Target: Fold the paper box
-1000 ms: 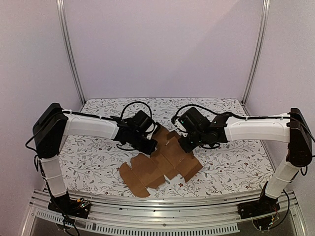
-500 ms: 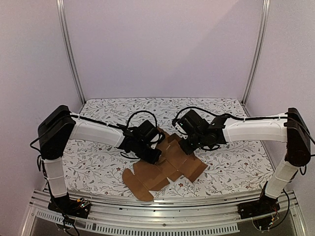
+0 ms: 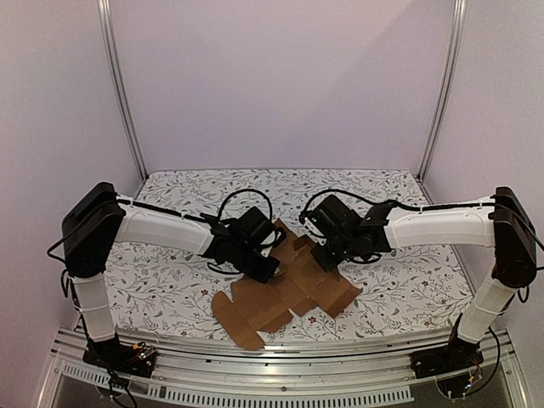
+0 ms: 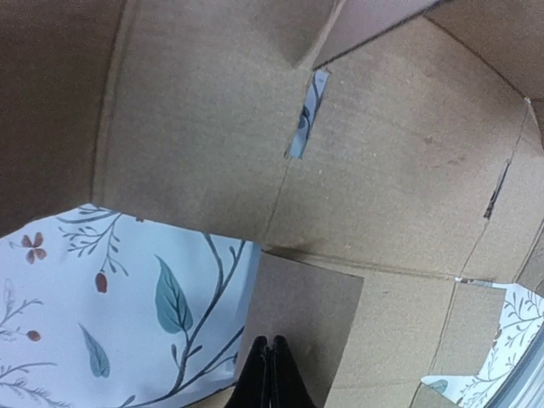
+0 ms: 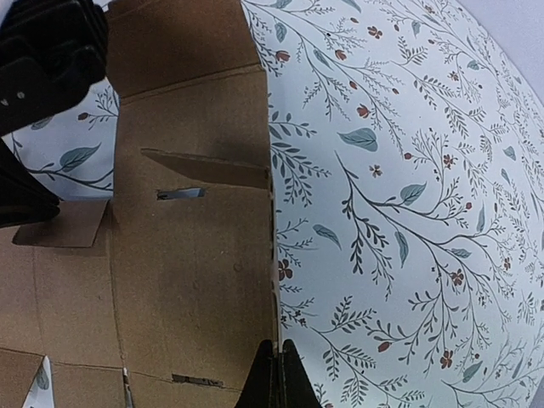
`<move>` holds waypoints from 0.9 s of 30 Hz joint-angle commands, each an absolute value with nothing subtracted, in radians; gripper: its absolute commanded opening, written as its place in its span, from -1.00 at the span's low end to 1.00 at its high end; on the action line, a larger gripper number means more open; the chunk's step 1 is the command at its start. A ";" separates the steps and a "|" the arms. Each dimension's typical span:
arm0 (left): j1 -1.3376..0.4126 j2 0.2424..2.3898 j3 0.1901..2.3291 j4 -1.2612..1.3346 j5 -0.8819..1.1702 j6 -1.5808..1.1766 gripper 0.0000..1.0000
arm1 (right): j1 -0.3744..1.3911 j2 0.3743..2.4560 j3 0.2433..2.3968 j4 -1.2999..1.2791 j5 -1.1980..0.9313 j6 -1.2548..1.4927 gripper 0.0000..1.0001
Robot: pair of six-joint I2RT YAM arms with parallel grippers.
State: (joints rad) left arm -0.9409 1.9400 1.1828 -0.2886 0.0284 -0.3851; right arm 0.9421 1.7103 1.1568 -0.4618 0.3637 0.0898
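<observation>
Seen from the overhead camera, a flat die-cut paper box [image 3: 289, 287] of plain brown card, spread open on a floral tablecloth [image 3: 161, 280], mid-table and nearer the front edge. Both white arms stretched inward from their bases, elbows high at the outer sides, forearms angled down toward the sheet. Left gripper [image 3: 267, 269] lowered onto the sheet's left part, right gripper [image 3: 328, 257] onto its far right part, near each other but apart. Finger positions too small to judge from up there.

Closer, from the left wrist: left gripper [image 4: 270, 378] with both black fingers clenched together, no gap, tips over a small square flap [image 4: 310, 306] at the sheet's edge, beside bare tablecloth [image 4: 127, 297]. Beyond, broad creased panels of the paper box [image 4: 399, 178] and a narrow cut slot [image 4: 305, 115], pattern visible through it.

From the right wrist: right gripper [image 5: 276, 378] likewise closed tight, tips right at the long edge of the paper box [image 5: 191, 272], where card meets tablecloth [image 5: 408, 187]. Unclear whether card pinched between the tips or only touched. One triangular flap [image 5: 212, 168] lifted slightly off its panel, casting shadow, a short slot [image 5: 180, 195] just under it. Black left gripper [image 5: 30, 200] at the left border, its tip at the same small square flap [image 5: 64, 225].
</observation>
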 commanded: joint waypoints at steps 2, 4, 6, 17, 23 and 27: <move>-0.943 1.818 1.208 -0.352 0.003 -0.327 -1.00 | 0.944 1.684 1.128 -0.443 0.410 0.018 -1.00; -0.932 1.775 1.207 -0.359 0.003 -0.312 -1.00 | 0.949 1.678 1.126 -0.437 0.421 -0.030 -1.00; -0.919 1.730 1.207 -0.372 0.003 -0.299 -1.00 | 0.956 1.671 1.126 -0.425 0.434 -0.085 -1.00; -0.818 1.556 1.153 -0.365 -0.018 -0.258 -0.94 | 0.983 1.628 1.118 -0.342 0.443 -0.348 -1.00; -0.777 1.443 1.038 -0.209 -0.030 -0.306 -0.89 | 0.994 1.600 1.077 -0.255 0.419 -0.511 -1.00; -0.754 1.407 0.964 -0.141 -0.024 -0.310 -0.92 | 1.006 1.584 1.052 -0.197 0.437 -0.596 -1.00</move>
State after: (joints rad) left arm -0.7811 1.4391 1.0237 -0.2440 -0.0231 -0.2935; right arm 0.9882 1.6222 1.0775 -0.2810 0.4328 -0.4683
